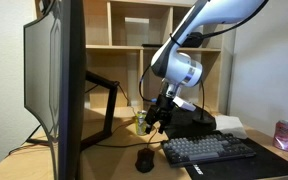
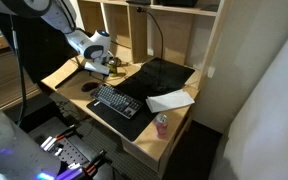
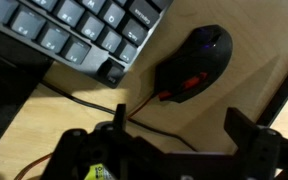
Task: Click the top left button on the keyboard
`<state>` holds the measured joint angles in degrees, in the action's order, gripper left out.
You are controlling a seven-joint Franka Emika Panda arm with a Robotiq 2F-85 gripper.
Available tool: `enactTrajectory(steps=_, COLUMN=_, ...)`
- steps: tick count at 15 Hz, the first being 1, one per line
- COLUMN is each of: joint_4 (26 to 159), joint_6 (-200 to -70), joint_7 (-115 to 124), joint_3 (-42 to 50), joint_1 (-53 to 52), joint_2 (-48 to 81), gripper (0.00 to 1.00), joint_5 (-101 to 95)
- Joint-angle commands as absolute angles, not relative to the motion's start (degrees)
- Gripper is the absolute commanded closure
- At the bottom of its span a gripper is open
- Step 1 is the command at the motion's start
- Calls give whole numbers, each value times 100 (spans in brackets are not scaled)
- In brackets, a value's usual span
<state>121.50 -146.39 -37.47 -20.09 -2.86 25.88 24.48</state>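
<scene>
Wooden bench (image 1: 112, 158) carries the keyboard (image 1: 209, 150), with the mouse (image 3: 194, 62) just off its short end. In the wrist view the jaws stand apart, bare wood showing between them. They seem to hang above the bench beside that end of the keyboard, not yet over any key. The button (image 3: 112, 72) is, I judge, the darker corner key nearest the mouse, ending the rear row. A clean click wants one narrow contact. Bring the jaws together, or tilt so a single fingertip leads. Centre it over that keycap, clear of its neighbours, then press straight down a short way and lift off. Mind the mouse cable (image 3: 94, 103) close by. The yellow can (image 1: 286, 135) is close too.
</scene>
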Motion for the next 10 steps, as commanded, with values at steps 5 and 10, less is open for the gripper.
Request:
enactTrajectory(steps=5, joint_4=12328, joint_6=-14605, joint_7=-3898, joint_3=-2133, joint_1=-34, joint_2=2324, gripper=0, joint_5=2615)
enactTrajectory(steps=10, joint_4=11970, joint_6=-14707, joint_7=-3718, joint_3=-2001, joint_1=-105, joint_2=2833, gripper=0, joint_5=2453)
